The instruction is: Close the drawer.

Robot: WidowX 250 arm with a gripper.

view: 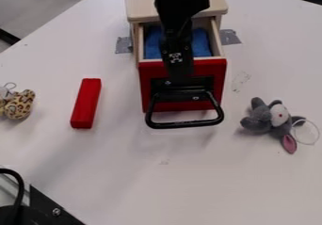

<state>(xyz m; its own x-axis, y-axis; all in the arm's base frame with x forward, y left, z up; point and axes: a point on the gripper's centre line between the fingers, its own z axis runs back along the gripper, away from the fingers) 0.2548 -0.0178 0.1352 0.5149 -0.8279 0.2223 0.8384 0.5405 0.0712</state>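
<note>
The red-fronted wooden drawer juts open from a pale wooden cabinet on the white surface. The black claw hangs at its front, near the black looped handle; whether the claw is apart or together cannot be told. A red oblong block lies nearby.

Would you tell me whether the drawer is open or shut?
Open: the drawer's red front stands out from the wooden cabinet, and blue cloth shows inside.
</note>
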